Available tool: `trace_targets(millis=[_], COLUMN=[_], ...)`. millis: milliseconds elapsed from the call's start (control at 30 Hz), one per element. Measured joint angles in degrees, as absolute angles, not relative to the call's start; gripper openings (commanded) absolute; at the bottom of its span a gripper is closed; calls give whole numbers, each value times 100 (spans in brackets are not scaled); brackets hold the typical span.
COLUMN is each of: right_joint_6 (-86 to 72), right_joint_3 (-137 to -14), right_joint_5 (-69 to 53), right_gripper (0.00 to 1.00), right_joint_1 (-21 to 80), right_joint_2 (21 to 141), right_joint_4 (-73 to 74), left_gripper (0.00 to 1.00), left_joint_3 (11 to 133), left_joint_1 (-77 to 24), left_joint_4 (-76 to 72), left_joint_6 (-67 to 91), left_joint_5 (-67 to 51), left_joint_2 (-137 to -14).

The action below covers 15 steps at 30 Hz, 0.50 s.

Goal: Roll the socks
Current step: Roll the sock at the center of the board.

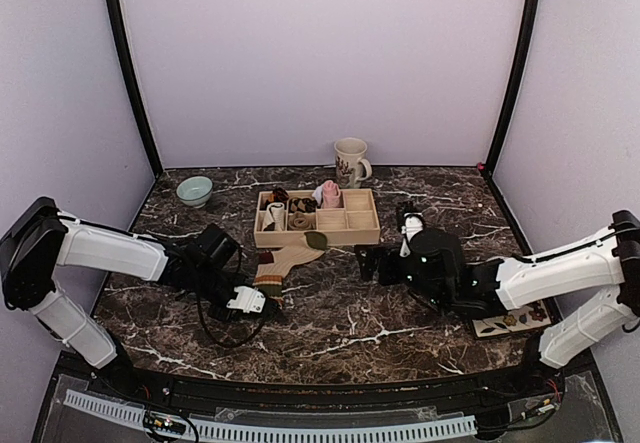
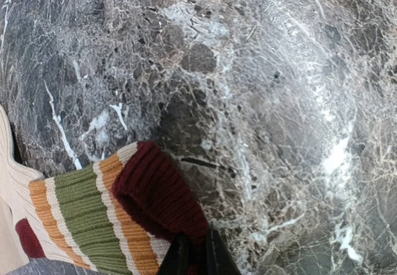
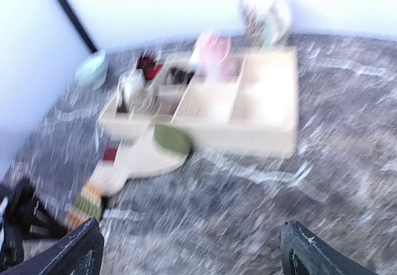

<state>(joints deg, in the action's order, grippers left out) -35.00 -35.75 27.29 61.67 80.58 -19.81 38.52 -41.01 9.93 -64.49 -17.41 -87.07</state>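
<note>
The tan sock with a green toe lies flat on the marble table in front of the wooden organizer. Its striped, dark-red cuff points toward the left arm. My left gripper is shut on the edge of that dark-red cuff. The pink sock stands bundled in a compartment of the organizer; it shows blurred in the right wrist view. My right gripper is open and empty, right of the tan sock, with its fingertips wide apart.
The wooden organizer holds small rolled bundles at its left end. A pale green bowl sits at the back left and a mug behind the organizer. A small puzzle board lies under the right arm. A black cable loops near the left gripper.
</note>
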Motion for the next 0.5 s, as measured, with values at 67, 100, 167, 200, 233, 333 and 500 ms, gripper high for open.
trace_targets(millis=[67,100,167,200,233,333,500], right_joint_6=[-3205,-2917,-2224,-1785,-1369,-434,633], right_joint_3=[-3216,-2991,-2598,-2440,-2362,-2436,-2989], right_joint_5=[3087,3197,3177,3092,2945,2453,1890], right_gripper=[99,99,99,99,97,87,86], right_joint_1=[6058,6055,6200,6326,6466,6794,7402], right_joint_2=[7778,7706,7671,7686,7721,7896,8436], right_joint_4=[-2526,-2849,-3409,-3649,-3793,-3924,-3776], left_gripper=[12,12,12,12,12,12,12], left_joint_3=[3935,4012,4189,4287,4370,4519,4777], left_joint_1=[-4099,-4095,-4064,-4060,-4056,-4021,-3999], left_joint_4=[1166,1282,1505,1608,1693,1863,2211], left_joint_6=[-6370,-6316,-6219,-6169,-6117,-5994,-5817], left_joint_5=[-1782,-1815,-1896,-1957,-2021,-2178,-2458], left_joint_2=[-8724,-8761,-8875,-8956,-9026,-9150,-9367])
